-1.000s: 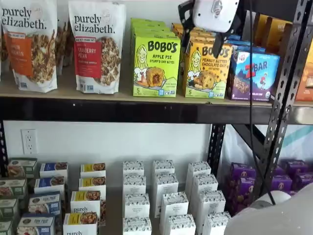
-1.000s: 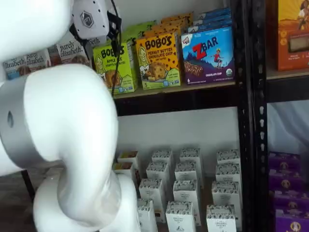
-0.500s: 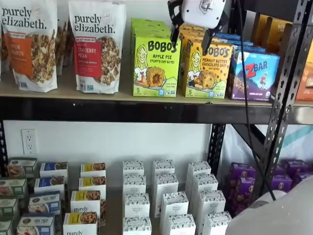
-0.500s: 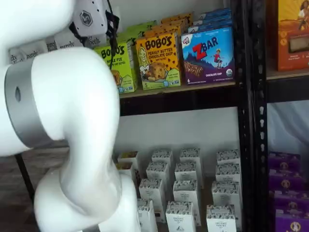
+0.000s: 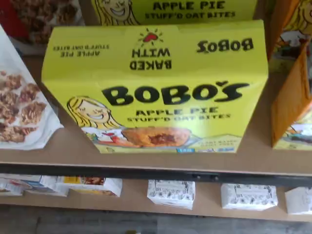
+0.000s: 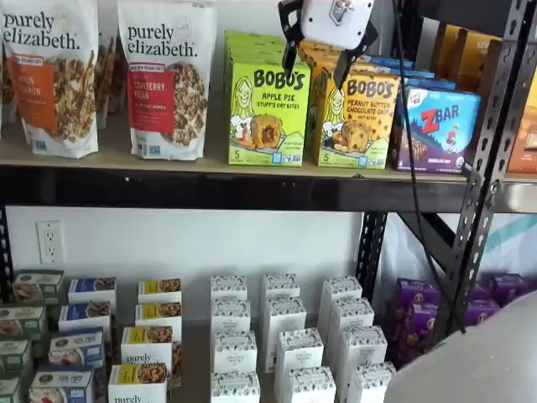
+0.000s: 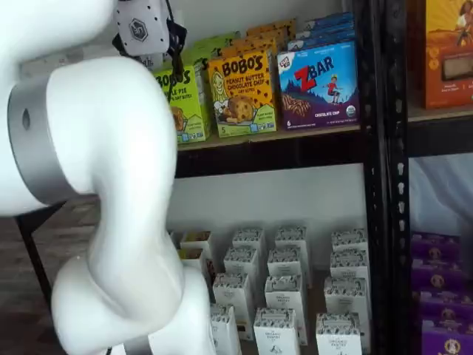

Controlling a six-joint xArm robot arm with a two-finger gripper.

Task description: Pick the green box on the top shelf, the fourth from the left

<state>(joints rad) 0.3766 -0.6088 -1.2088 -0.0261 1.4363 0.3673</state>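
Note:
The green box is a lime-green Bobo's Apple Pie carton standing upright at the front of a row on the top shelf. It also shows in a shelf view, partly hidden by my arm. The wrist view shows it large and close, standing on the beige board. My gripper hangs from the view's top edge, open, with a plain gap between its black fingers. It is in front of the green box's upper right corner and the gap to the neighbouring carton. It holds nothing.
A yellow-orange Bobo's peanut butter carton stands close to the right of the green box, then a ZBar box. Purely Elizabeth bags stand to its left. A black cable hangs down. My white arm fills a shelf view's left. Small white boxes stand below.
My gripper has moved left and slightly up, from in front of the peanut butter carton to the green box's right edge. The boxes have not moved.

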